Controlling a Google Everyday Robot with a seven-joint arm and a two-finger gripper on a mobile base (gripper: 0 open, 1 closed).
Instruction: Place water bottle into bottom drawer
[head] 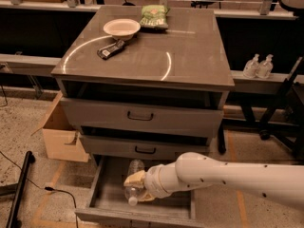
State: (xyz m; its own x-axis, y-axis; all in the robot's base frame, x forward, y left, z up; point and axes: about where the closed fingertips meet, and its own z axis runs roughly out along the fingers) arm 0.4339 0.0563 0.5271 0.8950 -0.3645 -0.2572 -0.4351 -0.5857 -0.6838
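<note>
- Camera view: the gripper [136,189] sits low at the front of the cabinet, inside the open bottom drawer [173,202], on the end of a white arm [228,175] that comes in from the right
- its tan fingers [133,179] are clenched on the water bottle [136,168], one on each side of the clear body
- the bottle lies lengthwise through the grip, over the left half of the drawer's grey floor; its white cap [133,202] pokes out just in front of the gripper and its base sticks out behind, toward the back of the drawer; whether it touches the floor cannot be told
- just above and behind the gripper is the middle drawer [145,149], and above that the top drawer [140,116]; both have black handles and sit slightly pulled out
- high above the gripper, on the cabinet top [190,56], are a pale bowl [121,28], a green bag [154,16] just right of it, and a dark flat gadget [110,49] near the bowl's front
- well to the gripper's left, a cardboard box [59,132] stands on the floor beside the cabinet; further left a black pole [19,189] lies on the floor
- far up to its right, two white pump bottles [259,66] stand side by side on a ledge
</note>
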